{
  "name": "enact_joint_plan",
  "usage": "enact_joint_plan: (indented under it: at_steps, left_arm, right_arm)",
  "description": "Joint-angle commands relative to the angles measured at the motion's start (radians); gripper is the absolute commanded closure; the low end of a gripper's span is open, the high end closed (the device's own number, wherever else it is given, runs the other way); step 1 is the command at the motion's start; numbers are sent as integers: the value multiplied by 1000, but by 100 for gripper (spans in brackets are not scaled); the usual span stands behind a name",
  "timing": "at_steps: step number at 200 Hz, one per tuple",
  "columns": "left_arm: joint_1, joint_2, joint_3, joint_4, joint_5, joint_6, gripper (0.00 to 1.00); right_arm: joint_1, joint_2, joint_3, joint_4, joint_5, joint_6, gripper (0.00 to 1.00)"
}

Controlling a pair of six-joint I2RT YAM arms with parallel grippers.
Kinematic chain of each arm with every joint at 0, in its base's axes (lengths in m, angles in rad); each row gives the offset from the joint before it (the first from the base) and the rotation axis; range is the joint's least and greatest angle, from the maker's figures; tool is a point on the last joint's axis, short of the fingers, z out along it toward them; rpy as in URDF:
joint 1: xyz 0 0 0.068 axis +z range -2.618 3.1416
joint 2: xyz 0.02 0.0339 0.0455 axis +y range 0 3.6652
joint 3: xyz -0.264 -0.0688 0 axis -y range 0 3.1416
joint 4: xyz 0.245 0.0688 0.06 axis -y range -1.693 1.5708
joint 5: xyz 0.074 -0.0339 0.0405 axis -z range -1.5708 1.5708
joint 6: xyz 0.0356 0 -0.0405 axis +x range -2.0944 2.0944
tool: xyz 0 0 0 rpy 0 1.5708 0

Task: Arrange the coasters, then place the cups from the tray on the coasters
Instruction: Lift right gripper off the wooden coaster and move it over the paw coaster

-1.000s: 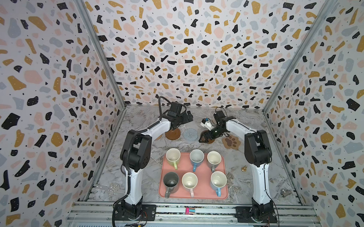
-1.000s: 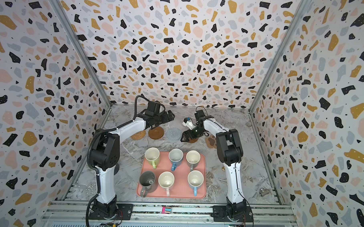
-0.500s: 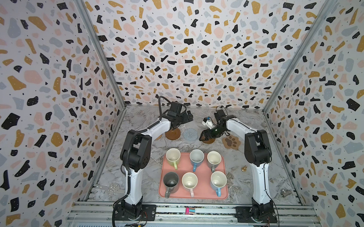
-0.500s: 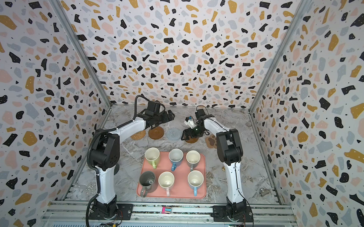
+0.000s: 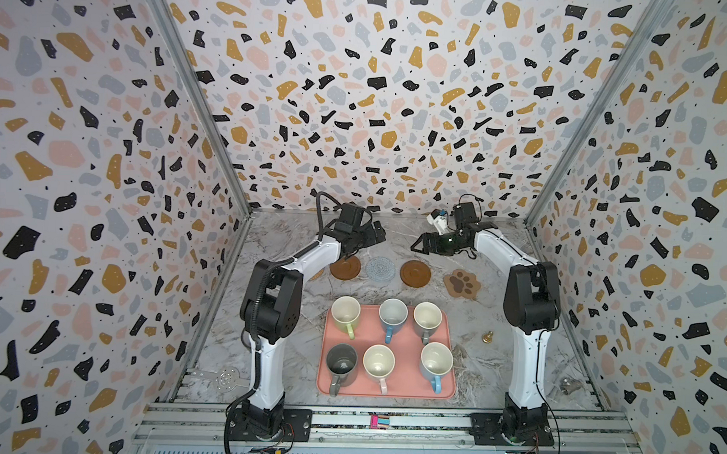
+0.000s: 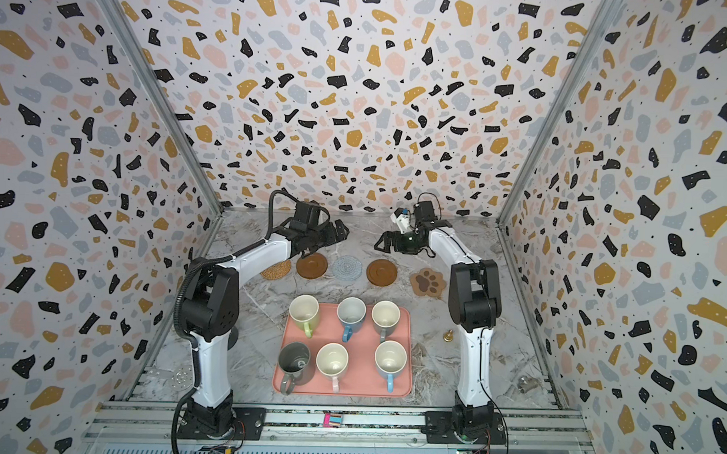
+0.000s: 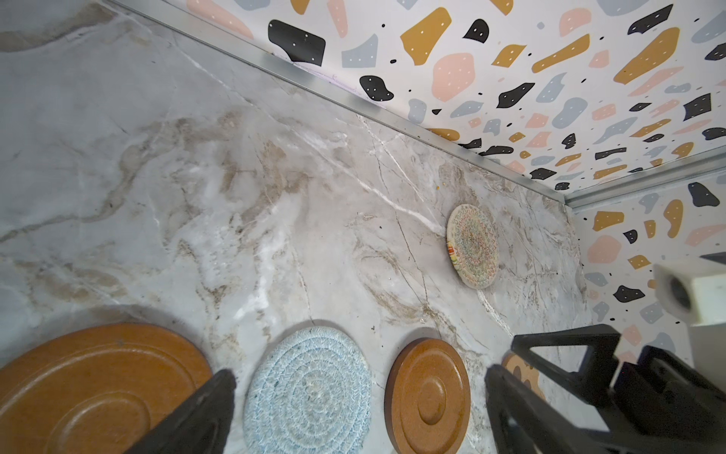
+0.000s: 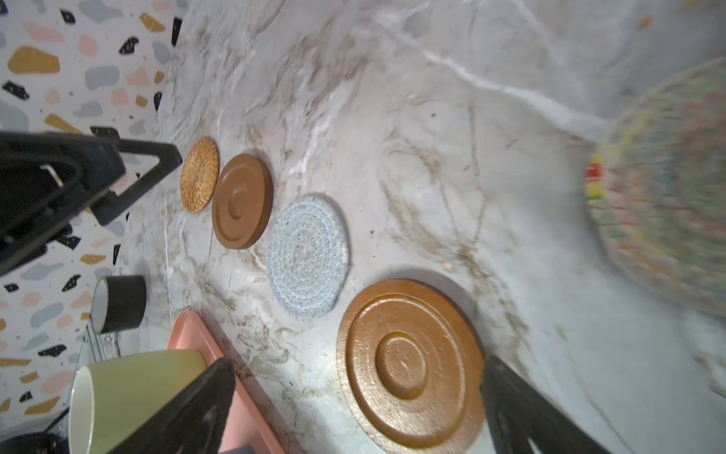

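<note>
Both tools are released and empty: the left gripper (image 5: 376, 234) and the right gripper (image 5: 420, 243) hover with jaws spread wide, facing each other above the far part of the marble table (image 5: 294, 250) and touching nothing. Below them five coasters lie flat in a row, close together between the grippers and the tray (image 5: 407, 350): the tan woven coaster (image 6: 276, 269), a brown wooden disc (image 6: 312, 266), the blue-grey woven coaster (image 6: 347, 268), the second brown wooden disc (image 6: 382, 272) and the paw-shaped coaster (image 6: 426, 282). The left wrist view shows the cream woven coaster (image 7: 473, 245) lying alone, well apart from the row and nearer the back wall (image 5: 378, 112); neither top view shows it. All six cups (image 5: 378, 363) stand upright in the tray, so the arranging step looks to be the one in hand, nearly finished, with no cup placed yet. The next move likely calls for fetching the cream mat. It lies flat on the marble, so the jaws would need to come in low and pinch its edge, then set it at one end of the row with room left for a mug. A small brass piece (image 5: 487, 336) sits on the table beside the tray.
</note>
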Motion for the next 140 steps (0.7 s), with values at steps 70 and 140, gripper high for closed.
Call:
enact_joint_plan:
  at_steps: [70, 140]
  left_arm:
    - [1, -7, 54, 21, -23, -25, 0]
    - [1, 7, 71, 24, -21, -32, 0]
  right_arm:
    - [-104, -130, -225, -30, 8, 58, 1]
    - [-122, -241, -348, -130, 104, 7, 1]
